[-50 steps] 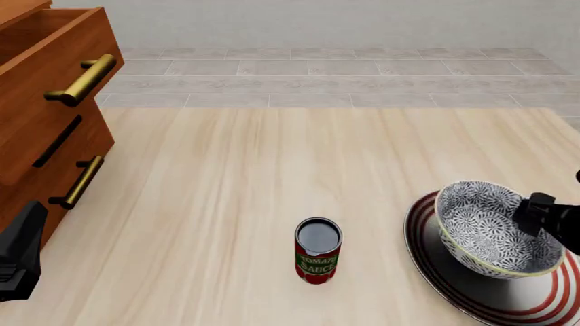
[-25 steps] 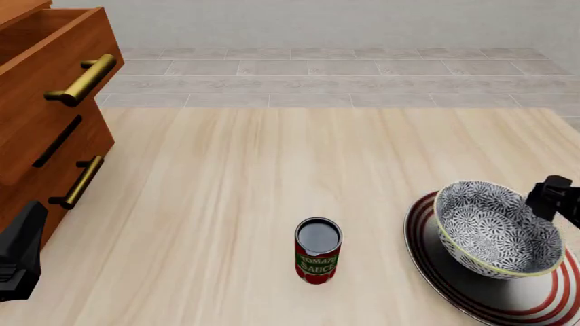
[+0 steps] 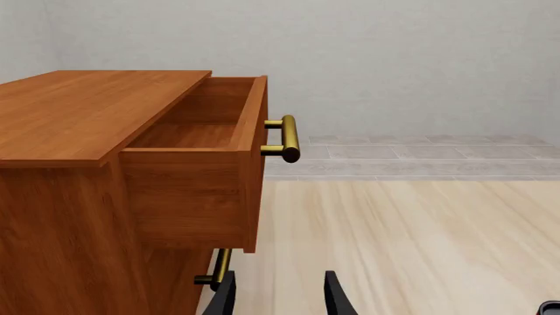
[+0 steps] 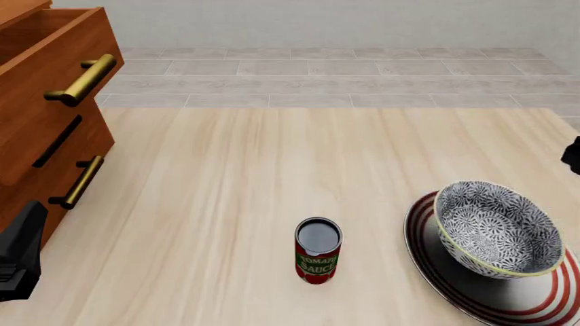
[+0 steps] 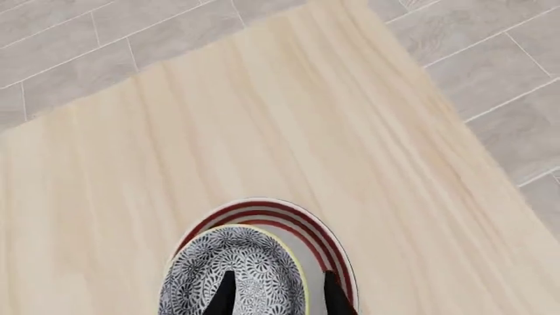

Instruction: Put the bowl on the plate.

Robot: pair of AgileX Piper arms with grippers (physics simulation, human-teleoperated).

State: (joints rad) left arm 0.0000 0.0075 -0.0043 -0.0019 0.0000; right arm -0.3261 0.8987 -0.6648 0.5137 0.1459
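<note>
The bowl [image 4: 496, 227] sits on the plate [image 4: 433, 258], toward that plate's far-left part as the front view has it, tilted a little so its patterned inside faces the camera. There is one bowl and one plate, and the plate's red rings show around the bowl on the near and right sides. From my right wrist view the same pair appears below me: one bowl [image 5: 235, 269] resting on one plate [image 5: 302, 226], with my right claw [image 5: 275, 292] above them, its two dark fingers apart and nothing between them, touching neither piece. In the front view only a dark sliver of my right arm [image 4: 572, 155] shows at the right edge, well clear of the bowl.

One tomato sauce can [image 4: 318, 250] stands upright on the tabletop [image 4: 272, 176], to the left of the plate and apart from it.

At the left stands one wooden cabinet [image 4: 45, 129] with its top drawer [image 3: 206, 170] pulled out. I count two brass handles [image 4: 84, 80] on it in the front view, one upper and one lower.

My left claw [image 3: 278, 295] is near the cabinet's lower front, its two fingers apart and holding nothing.
</note>
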